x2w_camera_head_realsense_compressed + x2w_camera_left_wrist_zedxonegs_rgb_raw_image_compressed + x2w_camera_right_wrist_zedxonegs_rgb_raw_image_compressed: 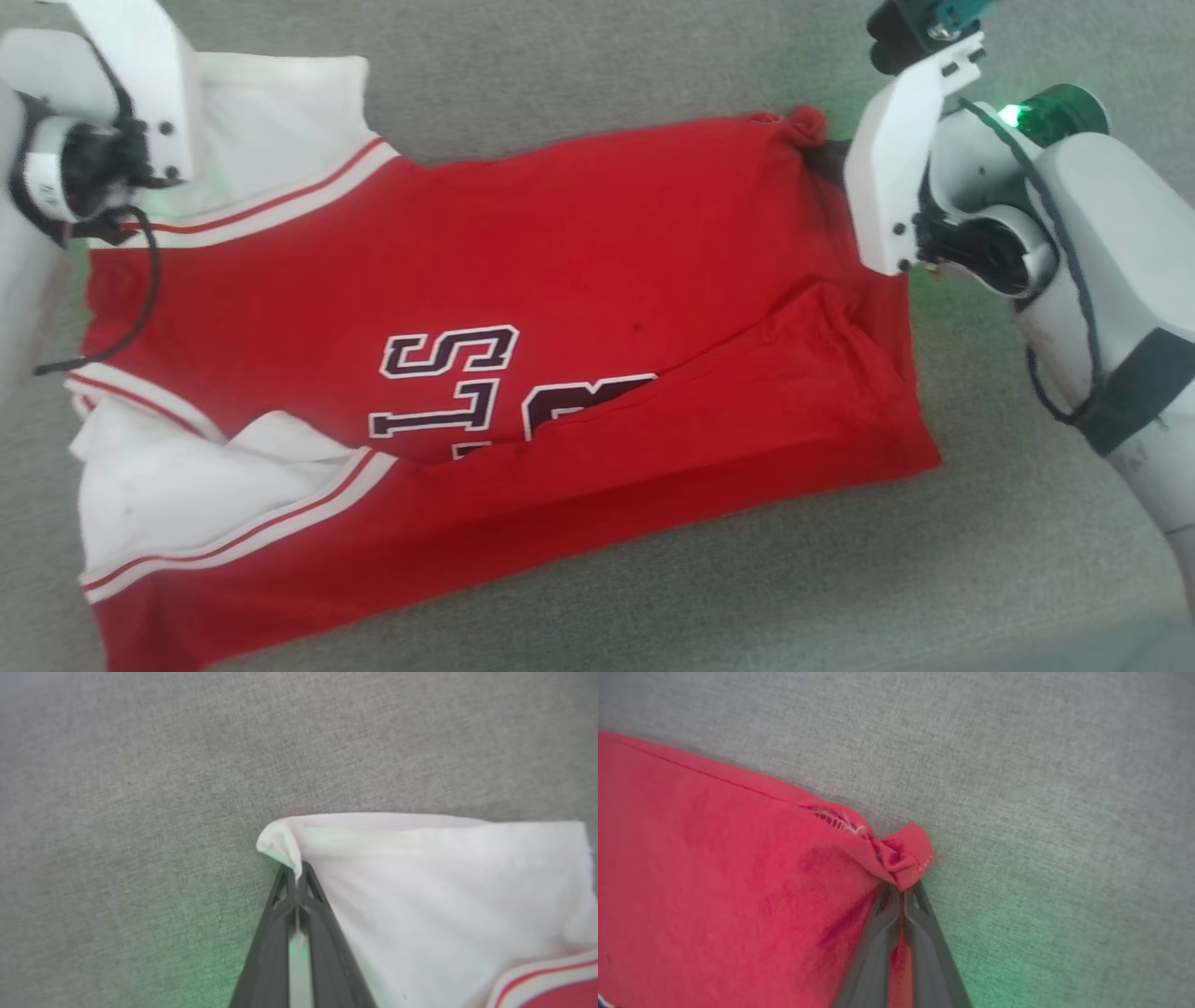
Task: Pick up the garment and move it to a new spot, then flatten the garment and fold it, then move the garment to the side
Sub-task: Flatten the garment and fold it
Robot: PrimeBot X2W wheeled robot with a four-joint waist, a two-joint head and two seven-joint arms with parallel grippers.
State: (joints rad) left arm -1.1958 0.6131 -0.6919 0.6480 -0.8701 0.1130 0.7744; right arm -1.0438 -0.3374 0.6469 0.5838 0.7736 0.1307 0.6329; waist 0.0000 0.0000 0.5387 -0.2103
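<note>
The shirt (560,243) is soft, matt knit cloth, red on the body and white on the sleeves, creased in places, with a fine stitched hem and flat, slightly smoother black-and-white lettering (448,359) on the chest. The grey covering (579,75) under it is a coarser woven fabric, matt and finely flecked. The fingers of the left gripper (297,872) and the right gripper (903,893) look like dark, matt moulded plastic, the arm shells (1111,215) are smooth white plastic with a faint sheen, and the thin black cable (152,280) looks rubbery.
</note>
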